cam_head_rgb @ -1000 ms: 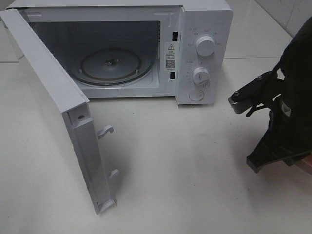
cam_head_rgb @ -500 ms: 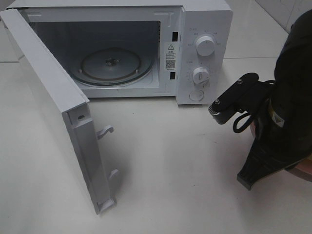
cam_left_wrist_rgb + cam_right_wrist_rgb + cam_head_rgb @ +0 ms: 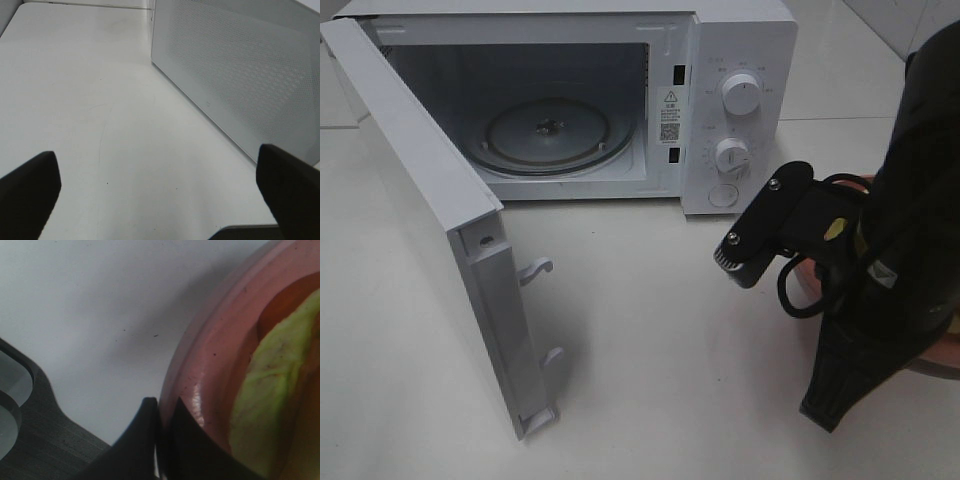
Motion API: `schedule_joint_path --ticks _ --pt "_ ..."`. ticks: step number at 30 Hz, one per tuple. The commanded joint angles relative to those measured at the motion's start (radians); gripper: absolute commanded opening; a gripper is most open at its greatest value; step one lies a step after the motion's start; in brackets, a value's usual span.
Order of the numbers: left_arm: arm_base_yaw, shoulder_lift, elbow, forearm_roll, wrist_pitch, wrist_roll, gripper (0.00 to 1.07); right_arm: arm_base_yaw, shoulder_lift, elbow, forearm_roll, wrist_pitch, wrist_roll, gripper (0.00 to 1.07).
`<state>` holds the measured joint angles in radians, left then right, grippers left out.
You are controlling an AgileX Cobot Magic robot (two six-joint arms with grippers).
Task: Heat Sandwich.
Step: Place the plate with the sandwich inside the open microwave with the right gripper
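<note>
In the right wrist view my right gripper (image 3: 165, 407) is shut on the rim of the round pink plate (image 3: 210, 355), one finger on each side of the rim. On the plate lies the sandwich (image 3: 265, 390), showing pale green filling and a tan edge. In the exterior high view my right arm (image 3: 890, 250) covers the plate, right of and in front of the white microwave (image 3: 740, 60). The microwave door (image 3: 430, 200) stands wide open and the glass turntable (image 3: 545, 135) is bare. My left gripper (image 3: 157, 200) is open over the white table, with nothing between its fingers.
The open door juts toward the front left, with two latch hooks (image 3: 535, 270) on its free edge. The left wrist view shows the door's perforated outer face (image 3: 240, 75) close by. Two knobs (image 3: 740, 95) sit on the microwave's right panel.
My right arm has moved left and forward with the plate, coming closer to the front of the microwave's control panel. The door and left gripper have not moved.
</note>
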<state>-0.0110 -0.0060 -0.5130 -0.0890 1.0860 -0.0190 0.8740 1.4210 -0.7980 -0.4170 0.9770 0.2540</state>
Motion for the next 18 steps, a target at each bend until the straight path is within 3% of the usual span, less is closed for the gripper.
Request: schedule_joint_path --ticks 1,18 --pt "-0.006 -0.015 -0.001 -0.009 -0.014 0.002 1.0 0.03 -0.013 0.014 -0.028 0.004 -0.049 0.0" --pt "-0.006 -0.015 -0.001 -0.009 -0.014 0.002 1.0 0.04 -0.013 0.031 -0.019 -0.13 -0.367 0.0"
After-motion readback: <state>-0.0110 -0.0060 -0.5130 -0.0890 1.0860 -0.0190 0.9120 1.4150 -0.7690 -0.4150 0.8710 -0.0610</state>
